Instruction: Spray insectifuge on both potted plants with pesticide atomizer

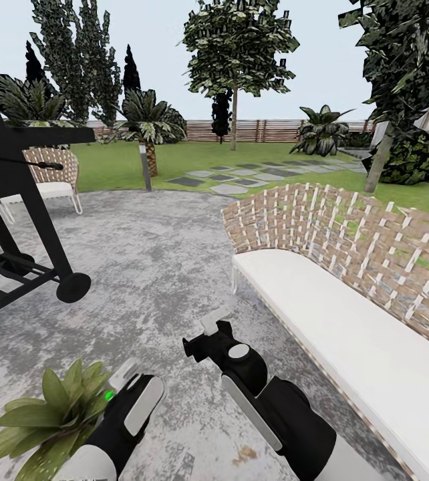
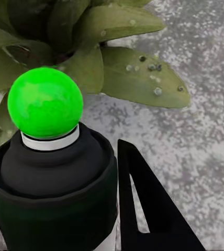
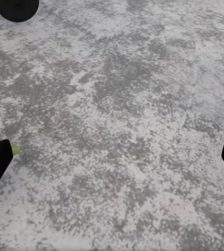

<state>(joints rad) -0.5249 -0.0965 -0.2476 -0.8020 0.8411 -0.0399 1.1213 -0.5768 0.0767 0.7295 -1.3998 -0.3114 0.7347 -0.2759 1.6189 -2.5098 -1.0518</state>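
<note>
My left gripper [image 1: 129, 386] is shut on the pesticide atomizer [image 2: 49, 204], a dark green bottle with a black neck; its round spray head [image 2: 45, 102] shows bright green. Just beyond the head sits a potted plant [image 2: 127, 73] with broad white-speckled leaves, low on the patio at my left [image 1: 44, 417]; its pot is hidden. One black finger [image 2: 143, 209] stands beside the bottle. My right gripper [image 1: 209, 329] hangs open over bare stone [image 3: 112, 162], its fingertips wide apart. The thinner-leaved potted plant is out of view.
A wicker sofa with a white cushion [image 1: 348, 334] runs along my right. A black wheeled grill [image 1: 14, 200] stands at the left, a wicker chair [image 1: 57, 177] behind it. Beyond the grey stone patio [image 1: 154, 267] lie lawn, stepping stones, trees and a slatted fence [image 1: 268, 130].
</note>
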